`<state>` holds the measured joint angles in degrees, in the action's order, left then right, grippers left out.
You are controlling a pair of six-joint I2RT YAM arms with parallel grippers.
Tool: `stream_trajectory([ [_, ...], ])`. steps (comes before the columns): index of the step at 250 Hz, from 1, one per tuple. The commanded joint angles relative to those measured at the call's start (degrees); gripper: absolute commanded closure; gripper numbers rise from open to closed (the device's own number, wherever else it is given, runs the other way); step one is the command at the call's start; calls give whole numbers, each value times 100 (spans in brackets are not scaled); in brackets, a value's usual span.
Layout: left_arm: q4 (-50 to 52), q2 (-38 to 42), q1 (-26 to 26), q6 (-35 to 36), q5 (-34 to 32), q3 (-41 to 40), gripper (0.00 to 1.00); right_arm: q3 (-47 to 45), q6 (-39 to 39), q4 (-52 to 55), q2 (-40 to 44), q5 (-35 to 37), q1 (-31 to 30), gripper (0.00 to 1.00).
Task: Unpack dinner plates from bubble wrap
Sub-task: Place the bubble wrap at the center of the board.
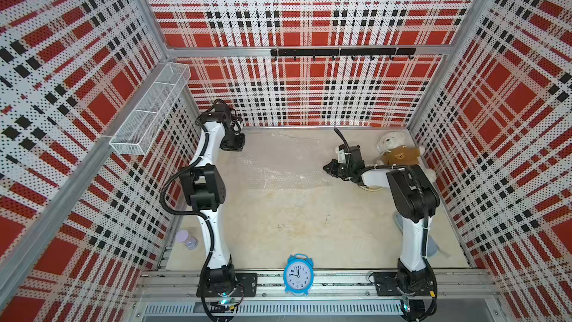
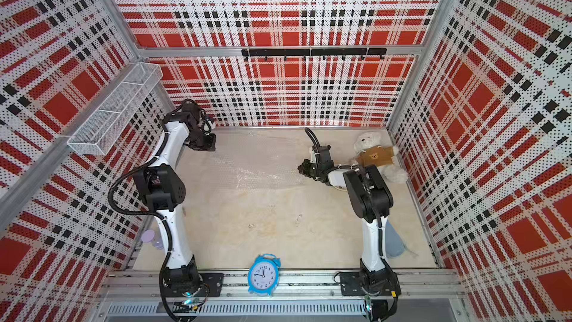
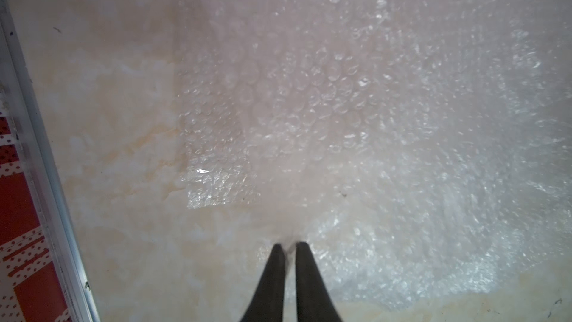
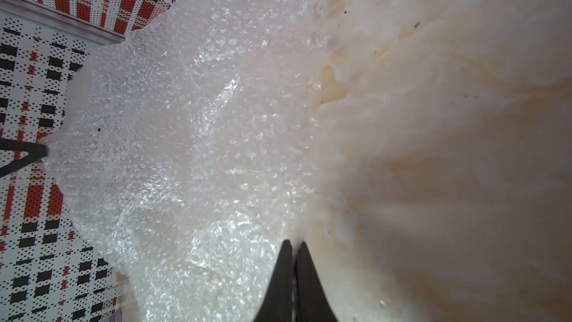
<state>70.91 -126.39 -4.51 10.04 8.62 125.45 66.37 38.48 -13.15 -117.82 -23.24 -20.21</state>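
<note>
Just beyond the blue alarm clock [image 1: 298,275] the table [image 1: 294,230] lies bare. Farther out and to the clock's right, one cream dinner plate [image 1: 373,189] sits out of its wrapping, mostly hidden under the right forearm; no other plate shows. A little past it, the right gripper [image 4: 295,243] is clenched on one edge of the bubble wrap [image 1: 278,165], a clear sheet stretched across the table well beyond the clock. Farthest from the clock, off to its left by the back corner, the left gripper [image 3: 288,245] pinches the opposite edge, its jaws drawn to a thin slit with film between them. The step looks like setting the emptied sheet aside. To do it well, lower both ends together until the sheet lies flat and let go of both at once. Then lift straight up so the clingy film does not trail after a fingertip. The right forearm should rise before it swings, or it may sweep the plate beneath it.
</note>
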Motion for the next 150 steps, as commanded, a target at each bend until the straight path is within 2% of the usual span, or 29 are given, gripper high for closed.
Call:
stream_trajectory([
  [1, -11, -138, -64, -255, -222, 158, 86, 15, 20, -261, -66, 82, -74, 85],
  [10, -16, -141, -75, -303, -287, 155, 85, 7, 11, -254, -57, 90, -90, 81],
  [24, -29, -136, -77, -383, -427, 172, 73, -12, -6, -234, -50, 94, -106, 77],
  [39, -39, -123, -77, -448, -516, 182, 67, -68, -20, -237, -7, 123, -107, 74],
  [44, -38, -116, -76, -488, -576, 182, 59, -84, -45, -222, 16, 141, -106, 73],
  [54, -51, -98, -80, -551, -707, 173, 37, -97, -108, -147, 60, 184, -106, 73],
  [64, -59, -69, -84, -610, -850, 156, 20, -115, -160, -100, 108, 206, -106, 72],
  [77, -76, -29, -83, -699, -1063, 147, 5, -129, -207, -46, 174, 231, -102, 72],
  [91, -100, 39, -82, -774, -1136, 123, 2, -142, -240, -4, 242, 251, -78, 71],
  [122, -321, 408, -79, -930, -1064, -56, 0, -145, -309, 123, 493, 280, -25, 69],
  [150, -728, 976, -62, -1072, -765, -416, 1, -30, -584, 525, 797, 382, 30, 67],
])
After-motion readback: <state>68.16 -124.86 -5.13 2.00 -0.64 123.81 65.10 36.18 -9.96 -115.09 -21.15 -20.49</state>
